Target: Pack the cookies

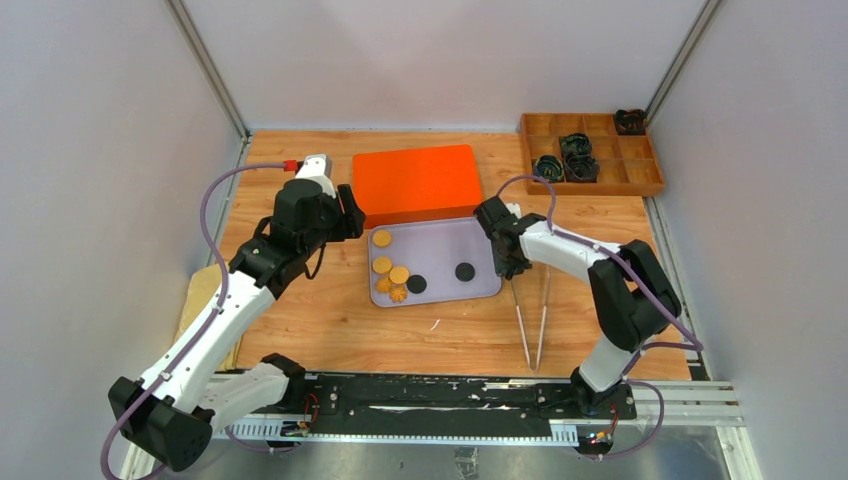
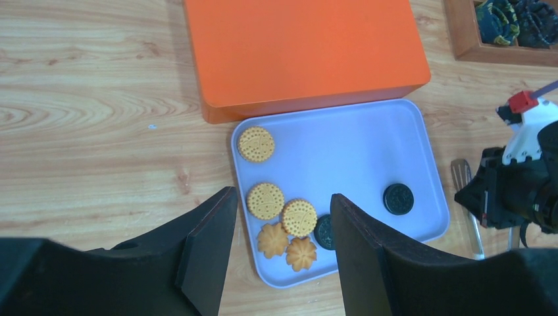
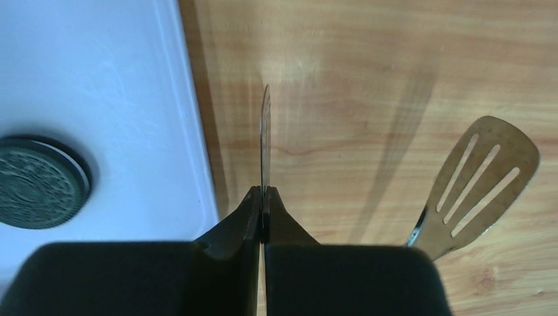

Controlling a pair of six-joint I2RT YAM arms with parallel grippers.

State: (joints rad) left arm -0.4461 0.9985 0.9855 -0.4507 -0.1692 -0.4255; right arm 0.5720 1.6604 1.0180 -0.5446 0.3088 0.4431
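A lavender tray [image 1: 440, 245] holds the cookies: three golden round ones [image 1: 382, 264], two flower-shaped ones [image 1: 398, 293] and two black ones [image 1: 465, 271]. In the left wrist view the golden cookies [image 2: 265, 201], flower cookies [image 2: 301, 253] and black cookies [image 2: 399, 199] lie on the tray [image 2: 342, 145]. My left gripper [image 1: 350, 215] hangs open and empty above the tray's left side [image 2: 281, 197]. My right gripper [image 1: 505, 262] is shut on one blade [image 3: 265, 145] of metal tongs [image 1: 530, 320] beside the tray's right edge [image 3: 191, 131]. The other slotted blade [image 3: 477, 178] lies free.
A closed orange box [image 1: 415, 183] sits right behind the tray, touching its far edge [image 2: 303, 52]. A wooden compartment tray [image 1: 640, 172] with dark crumpled items stands at the back right. A board pokes out at the table's left edge [image 1: 200, 290].
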